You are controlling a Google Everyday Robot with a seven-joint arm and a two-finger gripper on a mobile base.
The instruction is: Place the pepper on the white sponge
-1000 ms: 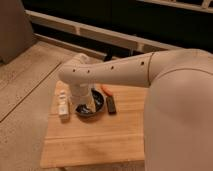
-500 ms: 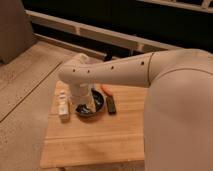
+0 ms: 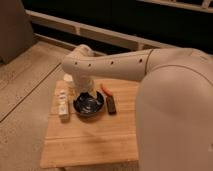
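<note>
One pepper (image 3: 105, 89) sat on the bench (image 3: 95, 142) just right of the dark bowl (image 3: 88, 107), white sponge (image 3: 63, 105) left of it; your claw (image 3: 92, 94) hung over the bowl's far rim, spread apart.

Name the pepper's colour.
Orange-red, in the camera view; the pepper lies beside the bowl, over which the gripper hangs.
</note>
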